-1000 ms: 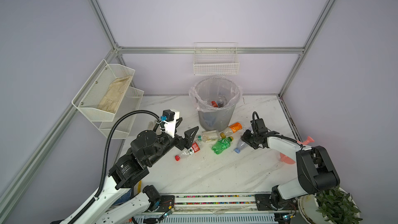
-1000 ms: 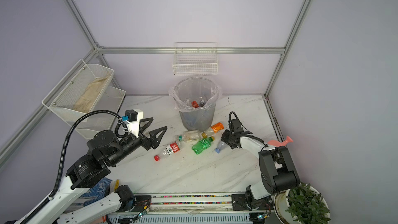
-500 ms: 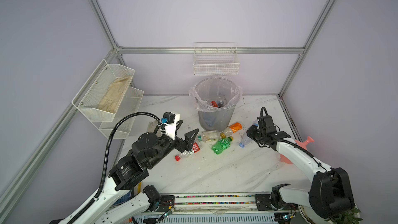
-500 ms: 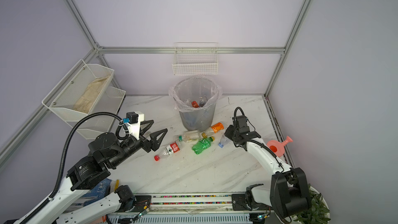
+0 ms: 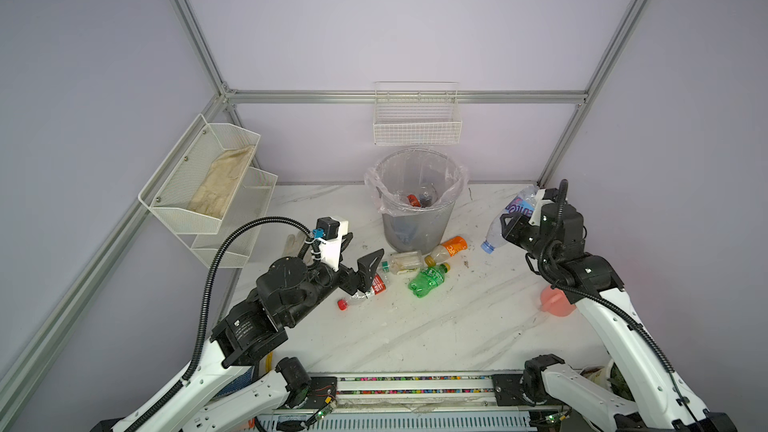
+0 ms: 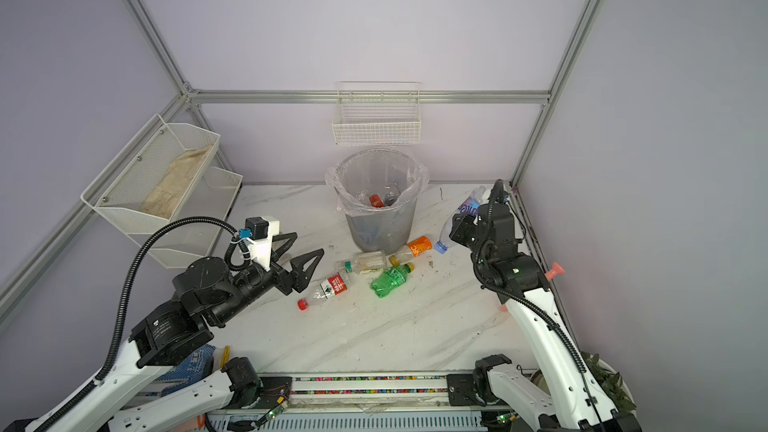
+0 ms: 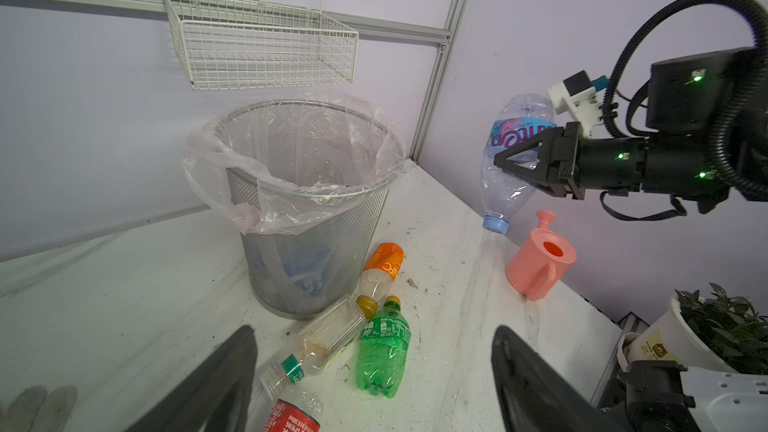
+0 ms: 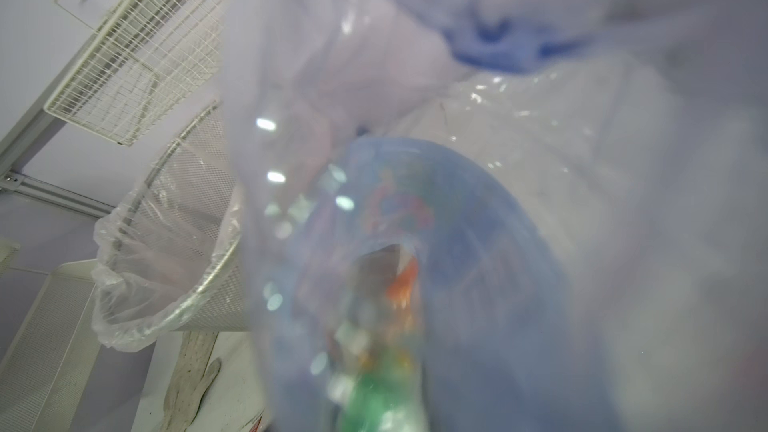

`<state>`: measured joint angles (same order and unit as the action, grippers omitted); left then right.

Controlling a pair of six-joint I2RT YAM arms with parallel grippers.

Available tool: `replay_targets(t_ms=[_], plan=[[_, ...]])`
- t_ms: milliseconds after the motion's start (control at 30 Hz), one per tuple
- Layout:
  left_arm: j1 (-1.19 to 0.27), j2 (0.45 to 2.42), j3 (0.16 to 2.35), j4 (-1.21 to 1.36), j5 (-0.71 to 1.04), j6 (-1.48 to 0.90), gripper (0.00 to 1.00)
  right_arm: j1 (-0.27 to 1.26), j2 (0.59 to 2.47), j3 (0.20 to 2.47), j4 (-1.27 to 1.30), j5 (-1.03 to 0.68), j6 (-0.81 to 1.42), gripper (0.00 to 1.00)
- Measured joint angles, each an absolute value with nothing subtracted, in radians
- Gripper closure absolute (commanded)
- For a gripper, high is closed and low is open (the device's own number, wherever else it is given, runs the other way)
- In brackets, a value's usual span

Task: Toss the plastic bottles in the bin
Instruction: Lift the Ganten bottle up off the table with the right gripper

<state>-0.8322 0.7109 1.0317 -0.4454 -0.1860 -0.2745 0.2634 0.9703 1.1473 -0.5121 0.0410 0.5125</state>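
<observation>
left gripper (image 6: 309,243): lower left of the top view, jaws wide apart, empty, aimed at the floor bottles.
red-label bottle (image 6: 332,286): lies just right of those jaws. A skewed descent likely rolls it away.
green bottle (image 6: 390,280), clear bottle (image 6: 365,261), orange bottle (image 6: 413,249): huddled at the bin's foot. Grabbing one probably shoves the others.
right gripper (image 7: 511,162): mid right, clamped on the blue-label bottle (image 7: 505,193).
blue-label bottle: in the air, cap down, right of the bin, not over it. The thin wall may slip in the grip. The cap hangs below rim level and could snag the liner.
bin (image 5: 415,230): centre back, a few bottles inside. An early release would land the bottle on the table.
</observation>
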Motion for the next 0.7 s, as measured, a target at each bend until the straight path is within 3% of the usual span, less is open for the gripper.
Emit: replay_targets(t_ms=[700], plan=[[-0.852,0.723,1.032,-0.467,-0.216,-0.271,0.14,0.263,0.923,1.353,-0.561,-0.017,0.358,0.71]])
